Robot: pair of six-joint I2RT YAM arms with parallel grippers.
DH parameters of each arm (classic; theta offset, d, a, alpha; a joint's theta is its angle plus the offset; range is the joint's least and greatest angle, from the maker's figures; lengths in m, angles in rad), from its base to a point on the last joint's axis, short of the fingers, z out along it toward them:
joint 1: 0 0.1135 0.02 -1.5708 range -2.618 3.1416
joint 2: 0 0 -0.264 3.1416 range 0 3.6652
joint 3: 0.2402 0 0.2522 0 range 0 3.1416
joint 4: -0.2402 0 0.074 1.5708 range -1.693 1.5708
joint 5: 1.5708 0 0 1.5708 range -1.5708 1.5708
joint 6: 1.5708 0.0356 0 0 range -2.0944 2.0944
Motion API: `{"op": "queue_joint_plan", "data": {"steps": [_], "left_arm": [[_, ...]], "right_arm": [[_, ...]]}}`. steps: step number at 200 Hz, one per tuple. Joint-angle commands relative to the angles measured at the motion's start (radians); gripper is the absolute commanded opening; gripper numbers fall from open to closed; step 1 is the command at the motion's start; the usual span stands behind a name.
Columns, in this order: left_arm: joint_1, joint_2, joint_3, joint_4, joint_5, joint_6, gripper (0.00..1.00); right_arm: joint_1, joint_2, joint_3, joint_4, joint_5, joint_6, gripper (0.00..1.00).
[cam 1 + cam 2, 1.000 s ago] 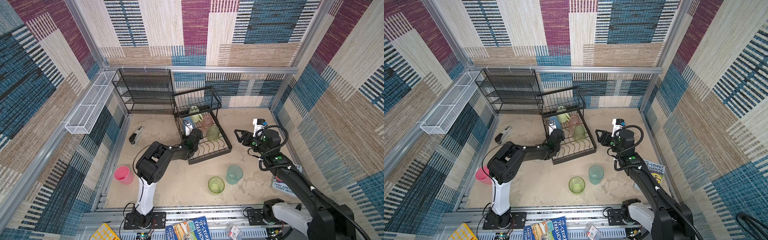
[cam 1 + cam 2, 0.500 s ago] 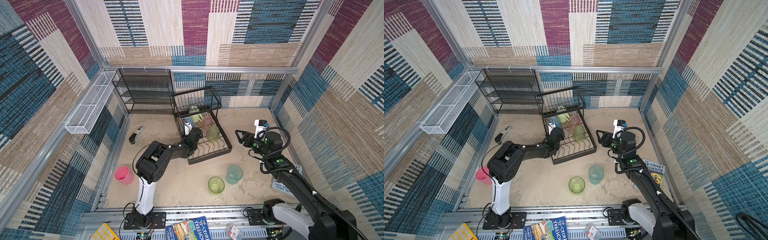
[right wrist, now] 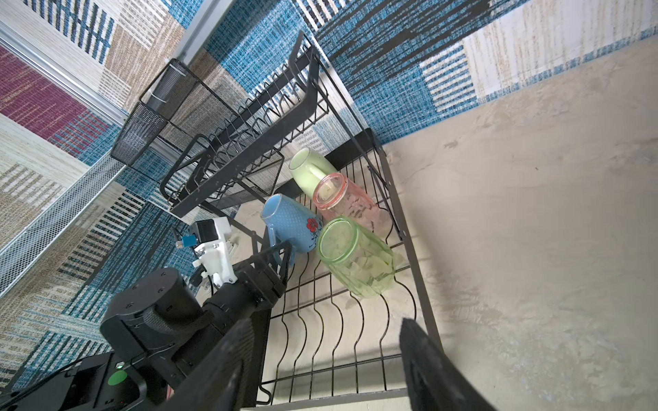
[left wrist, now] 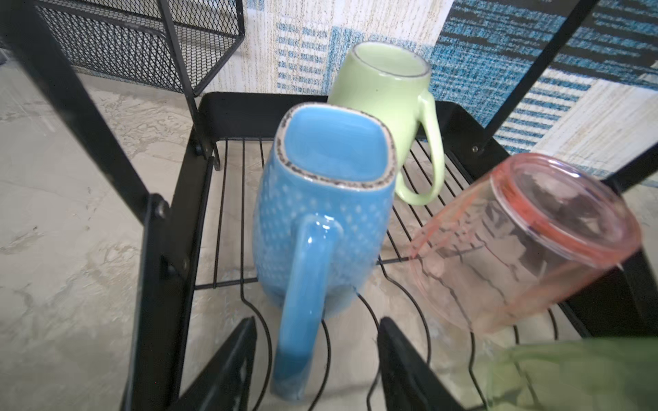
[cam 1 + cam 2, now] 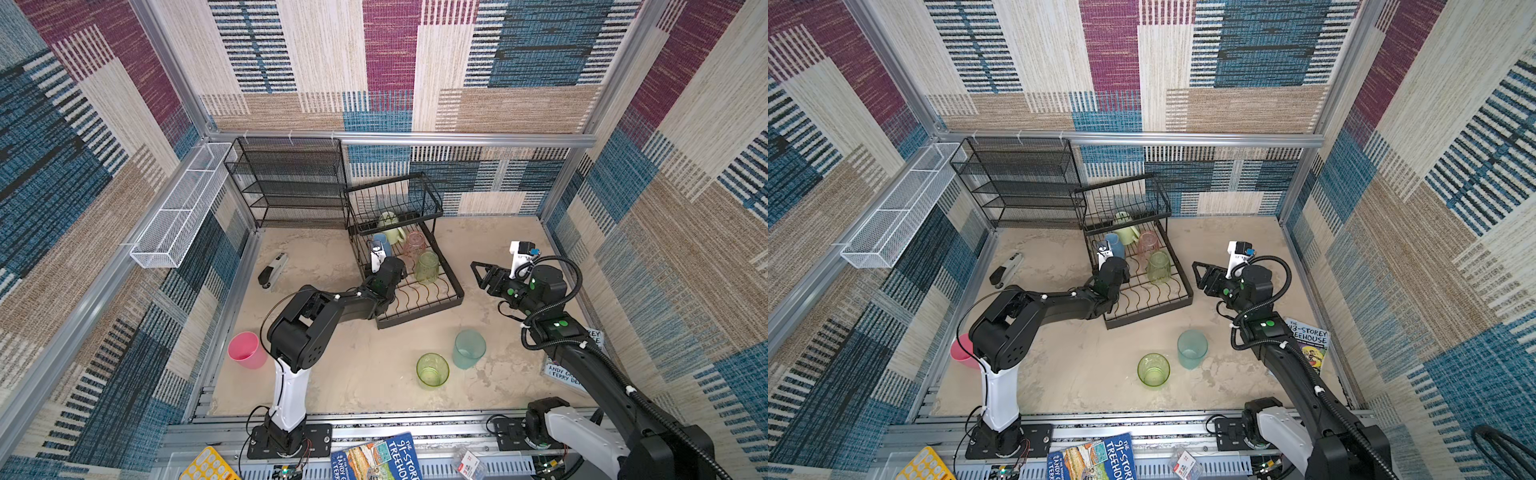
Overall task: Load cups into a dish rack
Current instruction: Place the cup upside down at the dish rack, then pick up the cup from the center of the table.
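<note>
The black wire dish rack [image 5: 419,320] stands mid-table. On its lower tray are a pale green mug [image 5: 392,227], a light blue mug [image 4: 320,185], a pink tumbler [image 4: 527,242] and a green tumbler [image 5: 428,267]. My left gripper [image 4: 317,320] is open, and the blue mug's handle lies between its fingers without touching them. My right gripper [image 5: 478,274] hangs open and empty to the right of the rack. On the table stand a green tumbler [image 5: 432,370], a teal tumbler [image 5: 469,349] and, at the left wall, an opaque pink cup [image 5: 246,351].
A black mesh shelf unit [image 5: 291,183] stands against the back wall, left of the rack. A white mesh trough [image 5: 178,216] hangs on the left wall. A black and white stapler-like object [image 5: 272,270] lies left of the rack. A book [image 5: 1308,345] lies by the right wall.
My left gripper's jaws have spread apart and let go of the blue mug's handle. The mug stays on the tray. The right arm has hardly moved.
</note>
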Motion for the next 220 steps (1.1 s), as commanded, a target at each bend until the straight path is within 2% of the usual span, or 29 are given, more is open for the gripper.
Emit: {"op": "queue_joint_plan", "data": {"steps": [1,29,43,64,96,156,180,220], "left_arm": [[-0.010,-0.031,-0.030,0.006,0.015,-0.004,0.63],[-0.037,-0.070,-0.074,0.004,0.027,0.018,0.67],[-0.051,-0.093,-0.096,0.004,0.031,0.044,0.68],[-0.067,-0.132,-0.134,0.014,0.041,0.075,0.71],[-0.095,-0.193,-0.190,0.036,0.059,0.127,0.73],[-0.143,-0.318,-0.296,0.023,0.121,0.180,0.77],[-0.159,-0.377,-0.331,-0.017,0.149,0.193,0.77],[-0.170,-0.484,-0.384,-0.087,0.217,0.194,0.78]], "right_arm": [[0.001,-0.006,0.017,-0.039,0.011,-0.003,0.69],[0.000,-0.027,0.017,-0.087,0.023,-0.009,0.72],[0.000,-0.052,0.005,-0.096,0.032,-0.007,0.78],[0.001,-0.085,-0.009,-0.116,0.041,-0.007,0.80],[0.001,-0.097,0.001,-0.182,0.040,-0.020,0.81],[0.014,-0.059,0.096,-0.426,0.150,-0.074,0.78],[0.053,-0.054,0.110,-0.484,0.192,-0.079,0.76],[0.191,-0.029,0.145,-0.562,0.314,-0.067,0.76]]}}
